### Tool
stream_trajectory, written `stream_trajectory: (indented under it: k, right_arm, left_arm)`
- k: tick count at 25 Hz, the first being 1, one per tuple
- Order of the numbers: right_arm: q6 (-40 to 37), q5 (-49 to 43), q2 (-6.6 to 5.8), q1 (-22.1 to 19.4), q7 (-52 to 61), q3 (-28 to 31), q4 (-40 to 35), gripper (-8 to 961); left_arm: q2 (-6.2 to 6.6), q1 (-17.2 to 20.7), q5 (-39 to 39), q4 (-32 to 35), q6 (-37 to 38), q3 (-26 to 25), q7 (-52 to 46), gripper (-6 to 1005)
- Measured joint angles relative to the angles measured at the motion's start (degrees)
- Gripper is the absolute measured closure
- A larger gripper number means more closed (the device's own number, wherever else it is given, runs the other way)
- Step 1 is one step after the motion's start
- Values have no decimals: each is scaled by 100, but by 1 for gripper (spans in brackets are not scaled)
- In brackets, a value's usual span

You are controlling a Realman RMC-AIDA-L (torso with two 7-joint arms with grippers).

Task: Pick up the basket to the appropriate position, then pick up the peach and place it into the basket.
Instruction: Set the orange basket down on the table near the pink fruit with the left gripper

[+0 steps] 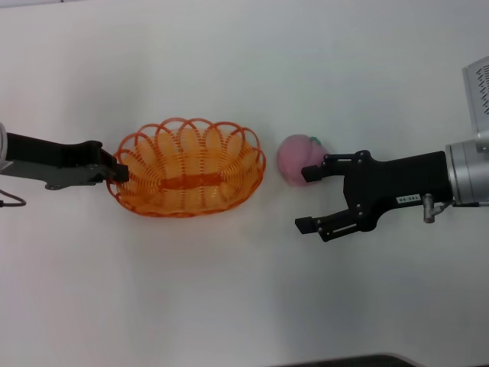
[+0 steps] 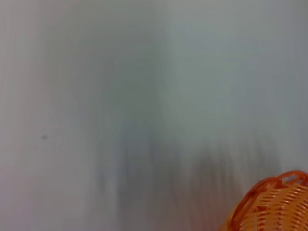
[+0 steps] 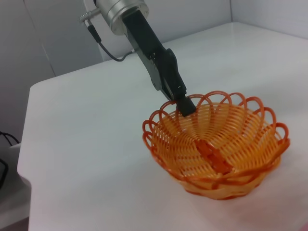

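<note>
Nearest the robot's body, the right gripper (image 1: 315, 199) hangs over the white table (image 1: 229, 306) with its black fingers (image 1: 312, 173) spread wide apart and nothing between them. One fingertip hovers over the near side of the peach (image 1: 296, 158), while the other sits well clear of it, closer to the robot. The peach, soft pink with a small green spot on top, rests on the table just to the right of the basket (image 1: 187, 168), apart from its rim.

Farther out on the left, the left gripper (image 1: 121, 173) reaches in from the table's left edge and meets the basket's left rim. From the right wrist view, its dark fingertips (image 3: 185, 105) are closed over a loop of the scalloped rim, pinching the wire. The orange basket (image 3: 216, 144) sits upright on the table near the middle, holding nothing but its flat orange base strip (image 3: 211, 154). The left wrist view catches only a corner of the basket rim (image 2: 269, 202) against the pale table surface.
</note>
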Motion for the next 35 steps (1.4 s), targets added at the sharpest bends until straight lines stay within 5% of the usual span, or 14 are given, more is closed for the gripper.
stream_trajectory:
  k: [13,19,32,35]
  right_arm:
    - [-20,0,0,4,-17,-4,1,8]
    - [-34,0,0,25,-9,-4,1,8]
    - [-44,0,0,30,-2,-12,1,7]
    - [-45,0,0,30,-6,-13,1,7]
  left_arm:
    - [56,139,-143,-57,-113,47,-521,943]
    - [132,179,-182,-112,-5,116,-518,867]
    - [352,348,-507,-115,139,94,-158,386]
    - [496,429,-801,-145,164,36,413,284]
